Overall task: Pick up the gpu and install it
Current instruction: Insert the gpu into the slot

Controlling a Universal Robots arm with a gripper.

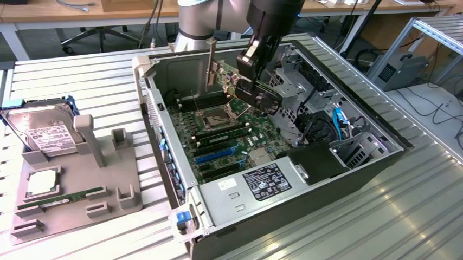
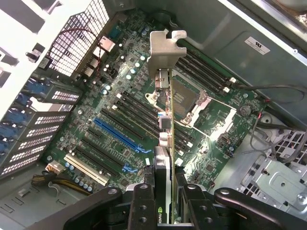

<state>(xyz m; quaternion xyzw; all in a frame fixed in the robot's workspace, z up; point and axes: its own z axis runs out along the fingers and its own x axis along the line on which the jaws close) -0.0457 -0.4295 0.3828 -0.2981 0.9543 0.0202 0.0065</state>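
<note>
Plainly the pick-up is done and the work stands in the carry-and-align part of installing. The end effector [image 1: 248,64] is closed part-way, its two fingers clamped on either face of the gpu [image 1: 233,82], which hangs in the air inside the open computer case [image 1: 217,216] lying on the bench [image 1: 87,81]. The card is above the motherboard [image 2: 120,110] and touches nothing. In the wrist view it sits near the CPU socket [image 2: 189,98], just beside the expansion slots [image 2: 103,155].

The gpu [image 2: 164,124] is held on edge, its board upright and its connector edge facing down toward the motherboard. In the wrist view the grip of the end effector [image 2: 165,206] is on the upper edge. The long axis runs from the grip out to the silver bracket [image 2: 165,50], which stands upright at the far end and, in the exterior view, points toward that view's left. That axis appears to cross the lines of the slots, the blue slot [image 2: 120,136] among them, at an angle rather than lie along them.

As I judge it, seating calls for turning the card until its long axis is parallel to a slot, with the bracket toward the case's rear wall. The card must then be centred over that slot and pressed down straight and evenly, with no tilt.
</note>
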